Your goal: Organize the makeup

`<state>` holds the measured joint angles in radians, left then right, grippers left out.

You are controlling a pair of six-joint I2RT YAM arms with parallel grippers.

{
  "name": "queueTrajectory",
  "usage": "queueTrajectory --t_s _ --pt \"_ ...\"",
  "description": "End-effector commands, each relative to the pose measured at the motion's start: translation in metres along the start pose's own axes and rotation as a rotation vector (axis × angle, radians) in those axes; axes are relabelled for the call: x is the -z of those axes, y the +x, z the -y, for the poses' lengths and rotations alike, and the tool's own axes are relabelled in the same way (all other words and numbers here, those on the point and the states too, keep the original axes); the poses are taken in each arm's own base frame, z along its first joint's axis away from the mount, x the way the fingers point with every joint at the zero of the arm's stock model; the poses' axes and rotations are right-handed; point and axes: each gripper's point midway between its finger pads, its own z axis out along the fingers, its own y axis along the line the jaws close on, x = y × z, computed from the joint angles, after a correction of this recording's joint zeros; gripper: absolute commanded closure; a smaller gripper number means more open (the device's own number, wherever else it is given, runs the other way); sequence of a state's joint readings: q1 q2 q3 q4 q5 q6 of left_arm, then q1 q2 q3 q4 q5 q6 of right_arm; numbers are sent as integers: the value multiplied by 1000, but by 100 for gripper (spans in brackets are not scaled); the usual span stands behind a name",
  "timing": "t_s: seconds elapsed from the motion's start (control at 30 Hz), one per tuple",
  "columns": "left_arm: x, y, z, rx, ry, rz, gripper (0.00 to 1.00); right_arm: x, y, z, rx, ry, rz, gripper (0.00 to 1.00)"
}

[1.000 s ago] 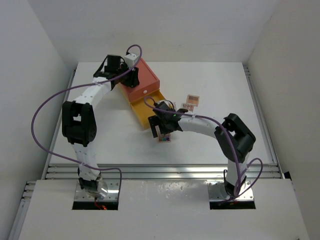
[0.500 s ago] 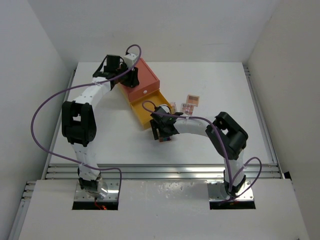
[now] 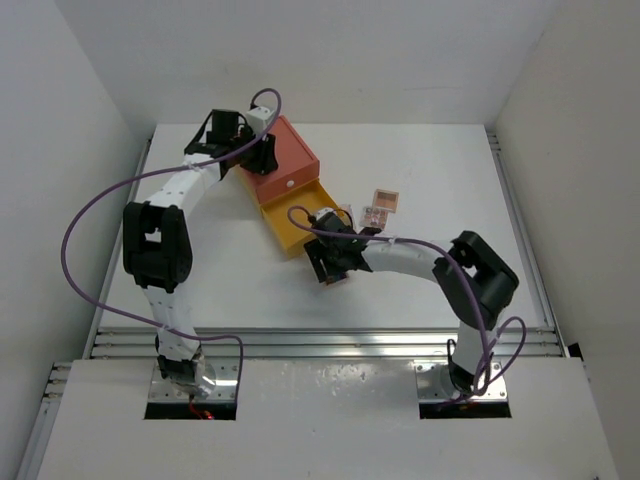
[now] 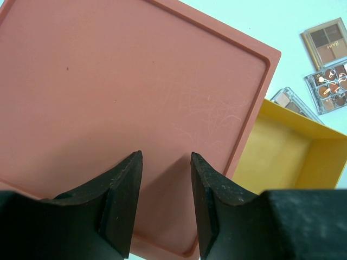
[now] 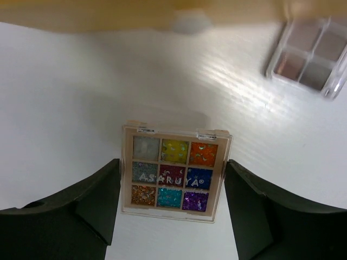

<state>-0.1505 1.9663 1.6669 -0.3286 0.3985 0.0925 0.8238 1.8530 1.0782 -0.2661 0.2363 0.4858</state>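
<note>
Palette (image 5: 173, 176), 9 glitter colours: gripped, lower centre, right wrist view. Right end effector (image 5: 172, 187), closed on its sides, is carrying it. Left end effector (image 4: 165, 162): slightly parted, empty, above orange box (image 4: 108, 81).

From above, I can't make out the nine-colour palette (image 5: 174, 174) under my right arm (image 3: 400, 255). On the right wrist view the clear palette (image 5: 309, 57) is blurred and cropped, and the yellow drawer (image 5: 108, 13) is only a smear.

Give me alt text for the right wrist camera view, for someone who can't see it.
A nine-colour glitter palette is held over the white table between the fingers of the right gripper. A second, brownish palette sits blurred at upper right.
</note>
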Motion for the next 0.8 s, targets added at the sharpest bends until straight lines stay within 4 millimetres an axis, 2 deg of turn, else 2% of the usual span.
queueTrajectory --t_s 0.0,0.07,0.13,0.2,0.23,0.27,0.3,0.33,0.37,0.4,0.43,0.47,0.57,0.7,0.77 --pt "1 51 -4 91 2 -151 53 49 -75 -25 161 -186 253 84" --pt "1 51 -4 91 2 -151 53 63 -95 -22 175 -244 298 85" --pt "2 51 -9 97 -5 -150 53 82 -130 -29 186 -321 372 85" --pt "2 51 -9 97 -5 -150 53 80 -156 -30 212 -343 418 85" --pt "2 51 -9 97 -5 -150 53 89 -182 -28 207 -346 472 85" --pt "2 51 -9 97 -5 -150 53 70 -192 -21 199 -329 467 85" --pt "2 51 -9 97 -5 -150 53 59 -186 -24 201 -342 442 85" --pt "2 51 -9 97 -5 -150 53 58 -211 -24 190 -341 474 85" --pt "2 51 -9 97 -5 -150 53 39 -207 -22 179 -340 433 85" --pt "4 52 -13 103 -12 -149 53 32 -209 -23 179 -349 423 85" --pt "4 52 -13 103 -13 -149 53 34 -224 -22 177 -353 446 85" --pt "3 56 -13 106 -11 -157 53 14 -221 -21 178 -348 413 85" --pt "3 56 -13 106 -11 -157 53 0 -222 -16 185 -330 405 85" --pt "5 56 -18 103 -18 -156 53 -15 -209 -12 191 -308 377 85" --pt "5 56 -18 103 -18 -156 53 -29 -203 -7 186 -274 360 82"
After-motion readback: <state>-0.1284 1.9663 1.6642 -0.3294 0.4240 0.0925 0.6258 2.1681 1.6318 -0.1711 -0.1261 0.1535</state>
